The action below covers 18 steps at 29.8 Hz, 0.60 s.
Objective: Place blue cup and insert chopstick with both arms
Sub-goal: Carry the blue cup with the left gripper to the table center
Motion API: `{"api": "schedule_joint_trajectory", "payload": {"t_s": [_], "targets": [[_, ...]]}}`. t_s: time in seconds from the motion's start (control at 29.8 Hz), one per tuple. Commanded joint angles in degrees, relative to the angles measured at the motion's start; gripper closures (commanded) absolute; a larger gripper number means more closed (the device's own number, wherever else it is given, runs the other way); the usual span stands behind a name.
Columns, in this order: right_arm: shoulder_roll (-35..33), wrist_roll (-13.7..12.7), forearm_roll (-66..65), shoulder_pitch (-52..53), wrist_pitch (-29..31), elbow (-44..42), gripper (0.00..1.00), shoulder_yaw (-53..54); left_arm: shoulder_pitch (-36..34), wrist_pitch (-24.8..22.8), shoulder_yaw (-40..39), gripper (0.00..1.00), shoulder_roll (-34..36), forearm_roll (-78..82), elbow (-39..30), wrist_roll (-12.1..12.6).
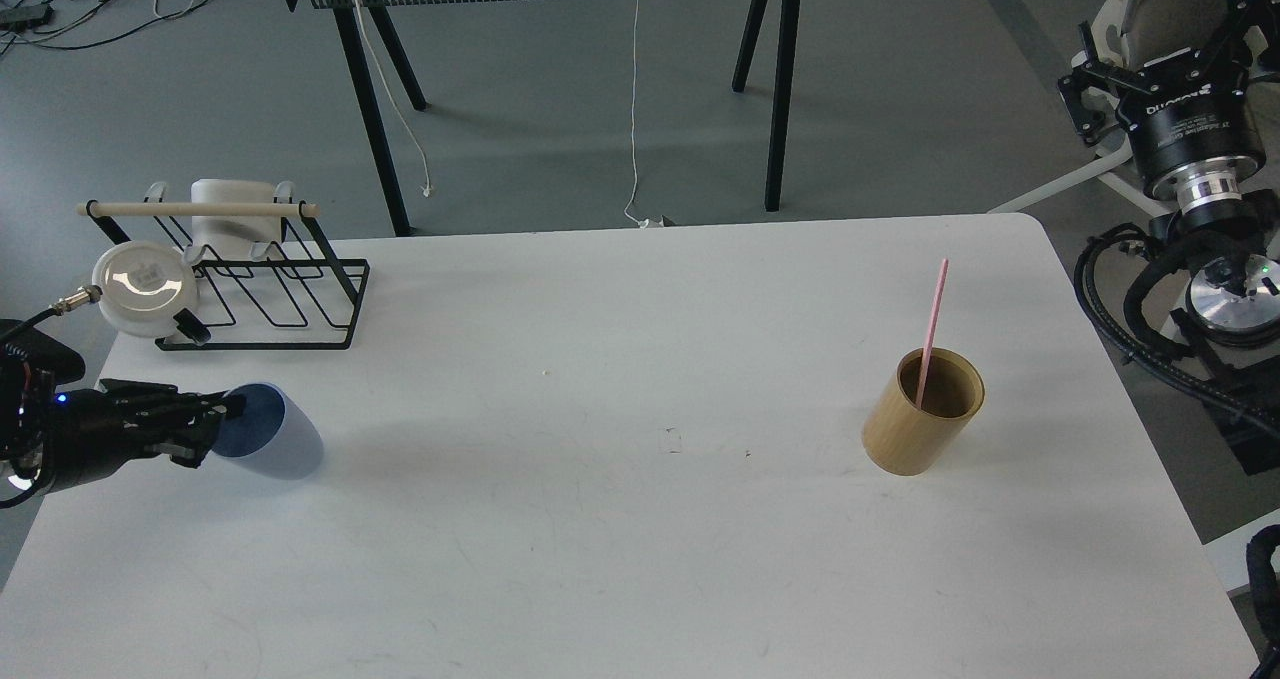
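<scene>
At left edge: left fingers [215, 421] grip blue cup [270, 431] | arm cropped

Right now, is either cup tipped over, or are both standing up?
The blue cup is upright, its mouth facing up, and the left gripper grips its rim. The bigger tan bamboo holder stands upright, with the pink chopstick in it.

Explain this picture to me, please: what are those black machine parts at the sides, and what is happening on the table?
The camera sits in a robot's head, looking down at a white table. The black parts are its two arms. The left arm's tool grips a light-blue cup, upright with its mouth facing up. The right arm is off the table; its tool can be seen at the top right. A pink chopstick leans in a bamboo holder. A black wire rack holds white dishes.
</scene>
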Motion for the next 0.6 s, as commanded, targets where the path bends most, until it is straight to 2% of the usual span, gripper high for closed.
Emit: {"api": "schedule_joint_trajectory", "payload": {"t_s": [0.0,0.1,0.17,0.3,0.4,0.5,0.57], "targets": [[-1.1,0.0,0.0,0.1,0.0,0.1,0.01,0.3,-2.4,-0.3,0.1,1.00,2.6,0.0,-4.1,0.0],[-2.0,-0.1,0.0,0.9,0.0,0.1,0.01,0.2,-6.0,-1.0,0.1,1.00,2.8,0.1,-7.4,0.0],[-2.6,-0.1,0.0,1.1,0.0,0.1,0.01,0.2,-9.0,-3.4,0.1,1.00,2.7,0.1,-9.5,0.0],[-3.7,-0.1,0.0,1.6,0.0,0.2,0.01,0.2,-18.0,-15.0,0.0,1.00,0.5,0.1,-14.1,0.0],[-4.2,-0.1,0.0,1.6,0.0,0.1,0.01,0.3,-22.3,-21.1,0.0,1.00,-6.2,0.1,-16.0,0.0],[-4.8,-0.3,0.0,1.6,0.0,0.1,0.01,0.2,-24.4,-23.9,0.3,1.00,-13.5,0.1,-15.7,3.6],[-5.4,-0.4,0.0,1.6,0.0,0.1,0.01,0.2,-26.3,-25.4,0.8,1.00,-17.8,0.3,-15.0,4.3]]}}
